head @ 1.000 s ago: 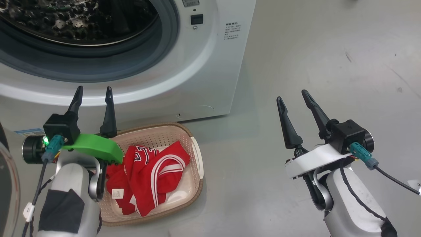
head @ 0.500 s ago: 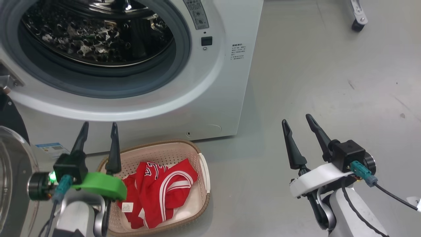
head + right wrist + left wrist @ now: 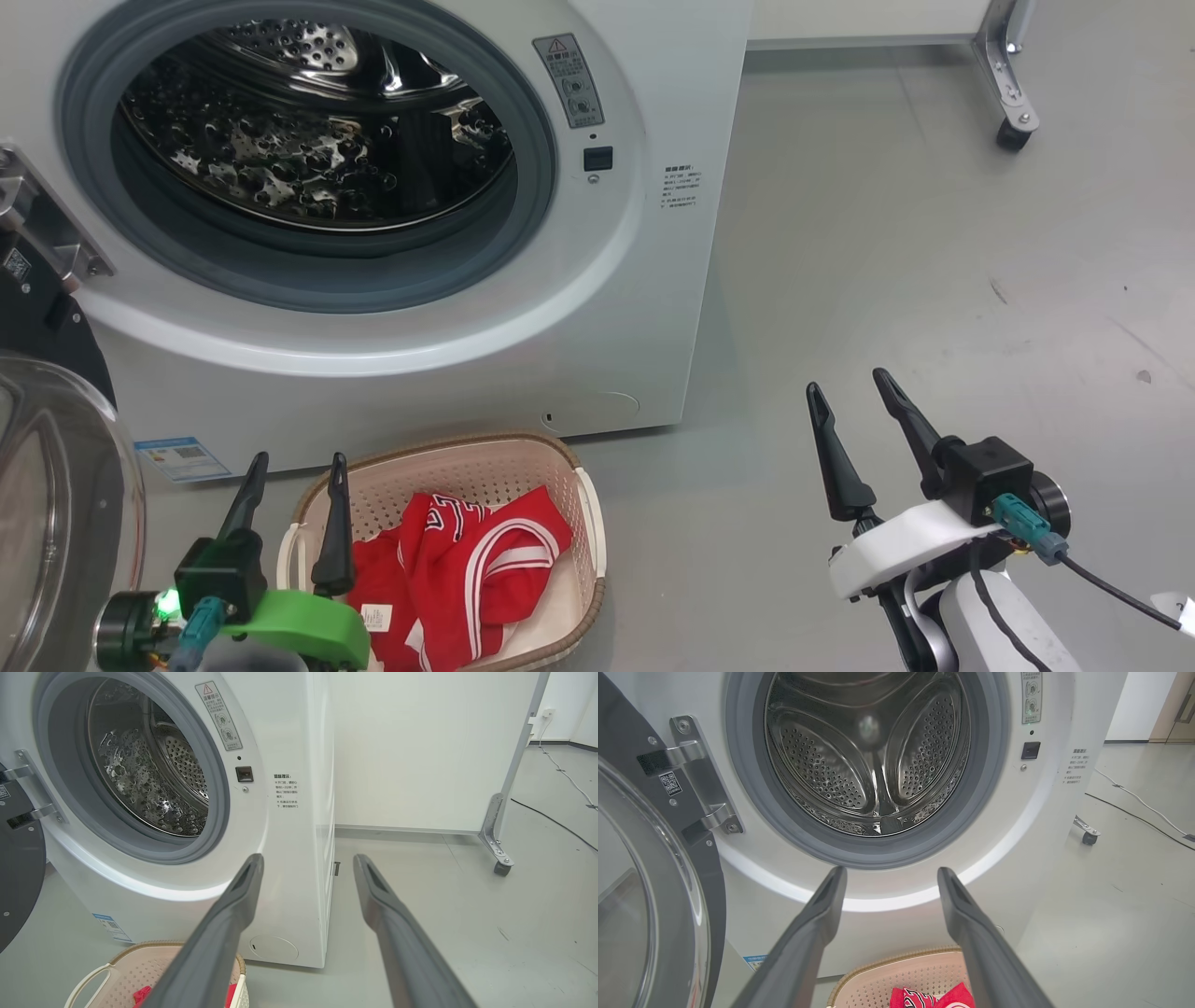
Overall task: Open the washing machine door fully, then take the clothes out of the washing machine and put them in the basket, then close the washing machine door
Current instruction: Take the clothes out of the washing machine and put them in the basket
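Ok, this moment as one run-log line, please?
washing machine door: open | washing machine: drum empty | clothes: in basket | left pincer: open, empty | right pincer: open, empty | remaining: close door

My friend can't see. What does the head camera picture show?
A white washing machine stands open, its steel drum empty. In front, a cream basket holds the red clothes. The robot's left hand and right hand hover open, holding nothing.
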Controlling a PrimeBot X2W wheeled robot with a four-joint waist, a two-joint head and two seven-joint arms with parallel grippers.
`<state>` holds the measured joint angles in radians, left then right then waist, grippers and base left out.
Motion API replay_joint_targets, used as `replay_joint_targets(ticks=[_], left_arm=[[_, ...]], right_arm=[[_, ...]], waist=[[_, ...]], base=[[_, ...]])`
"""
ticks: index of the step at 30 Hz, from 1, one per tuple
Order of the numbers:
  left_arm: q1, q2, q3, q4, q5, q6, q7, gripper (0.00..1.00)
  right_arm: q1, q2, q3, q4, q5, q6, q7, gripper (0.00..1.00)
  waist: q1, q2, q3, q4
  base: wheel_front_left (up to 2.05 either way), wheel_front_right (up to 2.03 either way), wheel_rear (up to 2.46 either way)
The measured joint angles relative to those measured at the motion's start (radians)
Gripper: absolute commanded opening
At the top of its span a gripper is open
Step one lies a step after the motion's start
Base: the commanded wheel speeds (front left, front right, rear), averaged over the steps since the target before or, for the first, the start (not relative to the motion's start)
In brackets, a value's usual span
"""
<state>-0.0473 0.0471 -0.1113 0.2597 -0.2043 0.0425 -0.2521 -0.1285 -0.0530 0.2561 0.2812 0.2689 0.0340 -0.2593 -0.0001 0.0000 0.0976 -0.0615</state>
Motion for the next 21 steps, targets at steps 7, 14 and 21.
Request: replay_joint_targets(ticks=[7,14,21], left_arm=[[0.047,0.000,0.000,-0.042,0.000,0.009,0.000,1.00],[0.068,0.000,-0.002,-0.081,0.003,0.015,0.005,1.00],[0.093,0.001,-0.008,-0.111,0.008,0.023,0.016,1.00]], right_arm=[[0.016,0.002,-0.001,-0.002,-0.009,0.007,0.000,1.00],[0.020,0.003,-0.005,-0.007,-0.009,0.007,0.000,1.00],[0.035,0.003,-0.005,-0.011,-0.009,0.008,0.000,1.00]], waist=[[0.0000,0.0000,-0.011,0.003],[0.0000,0.0000,-0.014,0.002],[0.0000,0.0000,-0.013,0.002]], base=[[0.00,0.00,0.00],[0.00,0.00,0.00],[0.00,0.00,0.00]])
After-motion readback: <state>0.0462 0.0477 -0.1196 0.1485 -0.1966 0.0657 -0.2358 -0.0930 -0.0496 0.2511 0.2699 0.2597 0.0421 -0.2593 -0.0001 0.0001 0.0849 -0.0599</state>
